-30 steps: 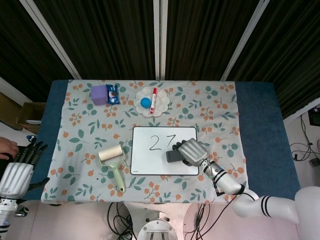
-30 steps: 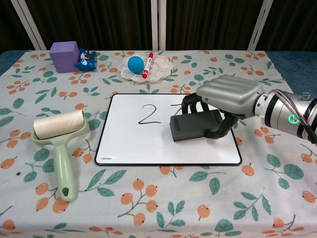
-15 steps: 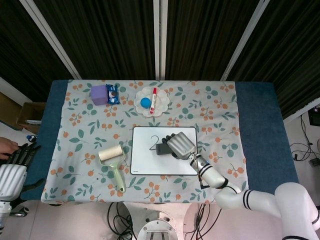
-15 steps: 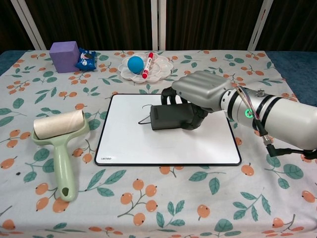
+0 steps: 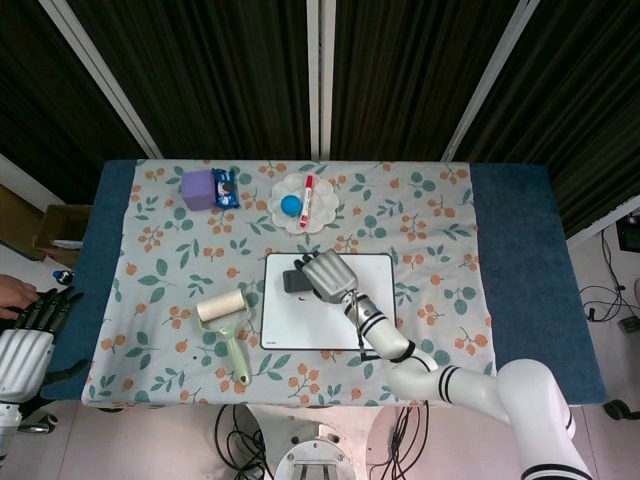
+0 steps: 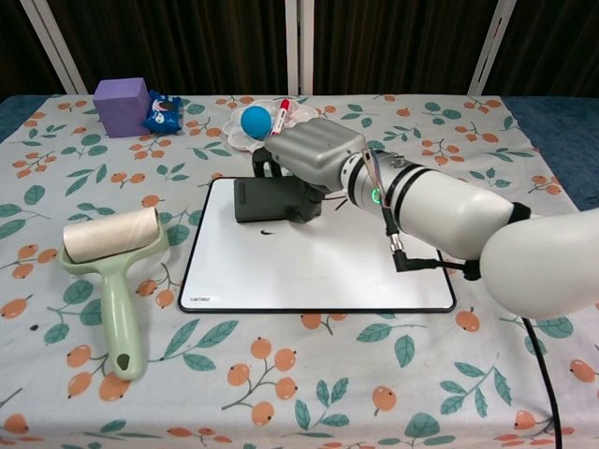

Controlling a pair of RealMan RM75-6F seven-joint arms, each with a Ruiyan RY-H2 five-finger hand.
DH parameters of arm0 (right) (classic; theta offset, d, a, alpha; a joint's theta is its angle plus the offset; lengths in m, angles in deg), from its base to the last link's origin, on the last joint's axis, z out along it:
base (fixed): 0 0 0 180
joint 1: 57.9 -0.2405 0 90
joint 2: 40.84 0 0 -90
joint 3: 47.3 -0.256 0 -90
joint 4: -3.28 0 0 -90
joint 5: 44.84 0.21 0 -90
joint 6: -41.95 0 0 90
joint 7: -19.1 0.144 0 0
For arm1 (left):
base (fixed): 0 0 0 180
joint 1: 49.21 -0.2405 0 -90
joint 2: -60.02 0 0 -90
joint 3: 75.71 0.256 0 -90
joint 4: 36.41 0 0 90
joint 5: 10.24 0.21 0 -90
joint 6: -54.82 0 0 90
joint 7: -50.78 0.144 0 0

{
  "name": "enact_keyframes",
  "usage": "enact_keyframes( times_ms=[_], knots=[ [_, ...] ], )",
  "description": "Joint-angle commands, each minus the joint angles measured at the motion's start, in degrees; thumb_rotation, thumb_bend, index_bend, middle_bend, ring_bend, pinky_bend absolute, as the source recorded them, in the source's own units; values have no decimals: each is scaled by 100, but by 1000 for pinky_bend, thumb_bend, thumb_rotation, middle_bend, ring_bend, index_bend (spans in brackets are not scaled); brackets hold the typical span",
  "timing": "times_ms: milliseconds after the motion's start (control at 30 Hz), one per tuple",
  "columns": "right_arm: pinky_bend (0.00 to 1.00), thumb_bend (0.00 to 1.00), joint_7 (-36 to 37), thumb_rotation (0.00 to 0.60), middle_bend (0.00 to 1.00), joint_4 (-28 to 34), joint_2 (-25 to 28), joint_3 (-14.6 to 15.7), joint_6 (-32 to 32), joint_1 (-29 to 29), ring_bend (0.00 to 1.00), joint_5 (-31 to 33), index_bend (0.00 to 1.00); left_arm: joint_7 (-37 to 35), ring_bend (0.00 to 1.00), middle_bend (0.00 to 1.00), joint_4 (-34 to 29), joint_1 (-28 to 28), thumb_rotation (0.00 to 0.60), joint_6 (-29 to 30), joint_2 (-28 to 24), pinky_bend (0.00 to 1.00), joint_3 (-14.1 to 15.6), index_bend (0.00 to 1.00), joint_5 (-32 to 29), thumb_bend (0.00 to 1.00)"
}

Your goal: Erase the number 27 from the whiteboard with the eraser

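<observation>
Two hands are mine, and only one is working. My right hand (image 6: 314,154) is gripping the dark eraser (image 6: 267,201), fingers curled down over its top and far edge, and I am pressing it flat on the whiteboard (image 6: 318,262) at the upper left part of the board. From the head view the same right hand (image 5: 325,275) is sitting over the eraser (image 5: 293,281) near the board's (image 5: 330,315) top left corner. Just below the eraser a small dark stroke (image 6: 269,230) is showing on the white surface, and another just to the right of my hand; the rest of the board that I can see is looking clean, and whatever lies under the eraser and my hand is hidden from me. My right forearm is stretching across the board from its right side.

My left hand (image 5: 25,340) is hanging off the table's left edge, holding nothing, its dark fingers apart and pointing forward.

To the left of the board a green-handled lint roller (image 6: 112,271) is lying on the floral tablecloth (image 6: 374,374). Behind the board a white plate (image 6: 304,117) is holding a blue ball (image 6: 255,122) and a red marker (image 6: 280,120). At the far left corner a purple cube (image 6: 122,106) is standing with a small blue packet (image 6: 165,112) touching it.
</observation>
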Motion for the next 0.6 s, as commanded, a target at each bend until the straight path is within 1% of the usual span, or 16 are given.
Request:
enact_keyframes(
  times_ms=[33, 200, 367, 433, 600],
  knots=[
    [765, 351, -86, 600, 630, -317, -223, -190, -110, -238, 604, 131, 739, -21, 44, 69, -6, 3, 600, 5, -21, 166, -12, 97, -10, 9],
    [765, 352, -160, 600, 630, -776, -455, -363, -236, -523, 604, 289, 738, -65, 44, 69, -11, 7, 600, 5, -60, 166, -18, 97, -13, 9],
    [765, 355, -142, 600, 630, -891, -489, -360, -227, -623, 604, 260, 739, -83, 44, 69, -11, 8, 600, -8, -74, 166, -20, 97, -25, 9],
    [765, 354, -122, 600, 630, -763, -401, -288, -287, -600, 604, 238, 739, -85, 44, 69, -11, 16, 600, -20, -62, 166, -19, 97, -16, 9],
    [765, 348, -116, 600, 631, -13, 85, 22, -491, -453, 604, 129, 739, -29, 44, 69, -32, 42, 600, -38, -19, 166, -15, 97, 26, 9]
  ],
)
